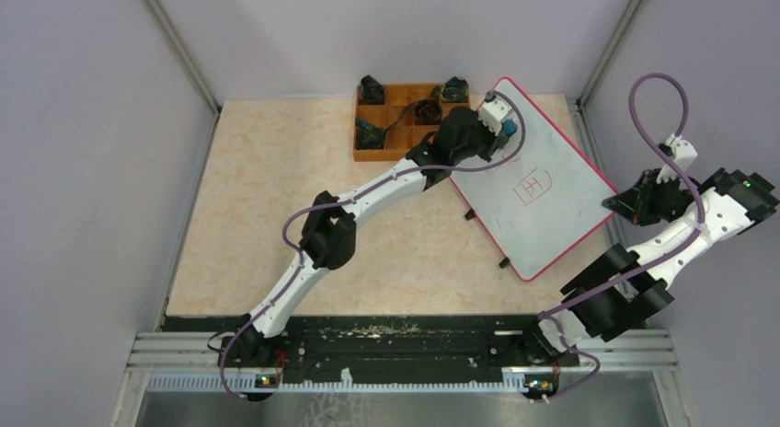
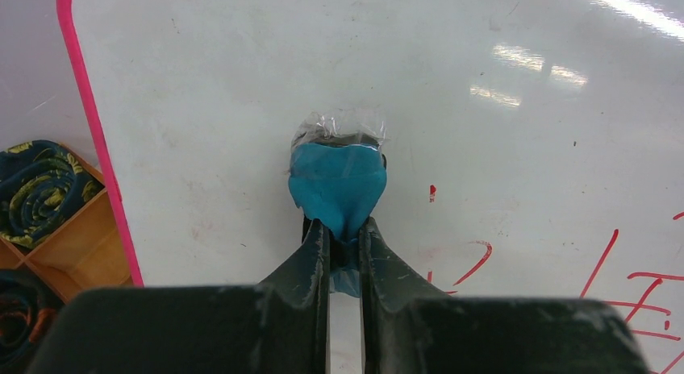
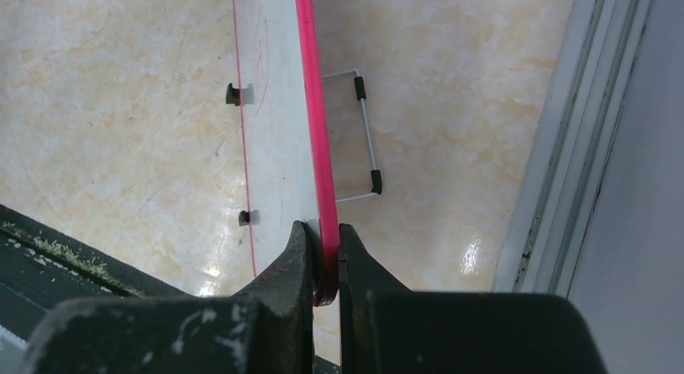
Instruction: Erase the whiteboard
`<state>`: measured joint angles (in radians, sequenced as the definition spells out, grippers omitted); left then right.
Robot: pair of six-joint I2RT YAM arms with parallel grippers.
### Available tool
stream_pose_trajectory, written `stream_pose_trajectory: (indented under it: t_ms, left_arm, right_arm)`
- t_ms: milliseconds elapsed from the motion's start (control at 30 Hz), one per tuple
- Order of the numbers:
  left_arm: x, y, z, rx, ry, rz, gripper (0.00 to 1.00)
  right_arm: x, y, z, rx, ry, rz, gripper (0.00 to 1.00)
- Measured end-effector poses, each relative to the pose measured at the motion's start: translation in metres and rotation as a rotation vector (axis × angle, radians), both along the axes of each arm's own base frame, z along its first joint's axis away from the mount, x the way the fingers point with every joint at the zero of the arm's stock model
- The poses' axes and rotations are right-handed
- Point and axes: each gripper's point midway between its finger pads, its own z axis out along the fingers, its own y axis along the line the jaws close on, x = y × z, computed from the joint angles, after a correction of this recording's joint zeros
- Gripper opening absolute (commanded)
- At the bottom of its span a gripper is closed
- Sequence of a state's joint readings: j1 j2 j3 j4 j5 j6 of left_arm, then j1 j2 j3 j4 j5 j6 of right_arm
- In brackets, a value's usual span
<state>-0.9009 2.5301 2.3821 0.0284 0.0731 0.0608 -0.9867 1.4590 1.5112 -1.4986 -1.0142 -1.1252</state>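
The whiteboard (image 1: pixel 543 183), white with a thin red rim, lies tilted at the right of the table; red marks (image 1: pixel 534 185) sit near its middle. My left gripper (image 1: pixel 504 132) is shut on a blue eraser (image 2: pixel 337 184) wrapped in clear film, pressed on the board (image 2: pixel 242 108) near its far corner. Red strokes (image 2: pixel 637 285) show to the gripper's right in the left wrist view. My right gripper (image 1: pixel 618 201) is shut on the board's red rim (image 3: pixel 316 148) at its right edge, one finger on each face.
An orange compartment tray (image 1: pixel 405 121) with dark rolled cloths stands left of the board at the back. A wire stand (image 3: pixel 363 136) with black tips shows under the board. Grey walls and a metal frame post (image 3: pixel 565 148) close the right side.
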Motion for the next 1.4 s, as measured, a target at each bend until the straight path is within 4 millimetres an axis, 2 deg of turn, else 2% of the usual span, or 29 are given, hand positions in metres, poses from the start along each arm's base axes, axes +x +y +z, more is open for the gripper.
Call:
stream_pose_trajectory:
  t_ms: [200, 267, 333, 533, 700, 867, 1033, 1233, 1400]
  left_arm:
    - [-0.003, -0.003, 0.002, 0.000, -0.010, -0.015, 0.00]
    - [-0.011, -0.008, 0.008, -0.012, -0.020, -0.038, 0.00]
    - [-0.025, -0.017, 0.017, -0.027, -0.031, -0.072, 0.00]
    - [-0.085, -0.052, 0.043, -0.073, -0.062, -0.204, 0.00]
    - [-0.106, -0.063, 0.048, -0.077, -0.082, -0.242, 0.00]
    - [-0.094, -0.057, 0.048, -0.076, -0.087, -0.223, 0.00]
    - [-0.064, -0.040, 0.045, -0.068, -0.086, -0.154, 0.00]
    - [-0.015, -0.002, 0.021, -0.019, -0.052, -0.045, 0.00]
    - [0.001, 0.013, 0.004, 0.012, -0.024, -0.004, 0.00]
  right_arm:
    - [-0.001, 0.000, -0.001, -0.008, 0.001, -0.001, 0.00]
    - [-0.001, 0.000, -0.001, -0.006, 0.000, -0.001, 0.00]
    - [-0.001, 0.001, 0.000, -0.001, -0.004, 0.001, 0.00]
    - [0.000, 0.005, 0.002, 0.010, -0.014, 0.011, 0.00]
    - [0.000, 0.008, 0.003, 0.011, -0.018, 0.016, 0.00]
    - [0.000, 0.009, 0.003, 0.006, -0.025, 0.020, 0.00]
    - [0.000, 0.009, 0.003, 0.007, -0.026, 0.020, 0.00]
    - [0.000, 0.009, 0.003, 0.007, -0.026, 0.020, 0.00]
    - [0.000, 0.008, 0.002, 0.004, -0.025, 0.020, 0.00]
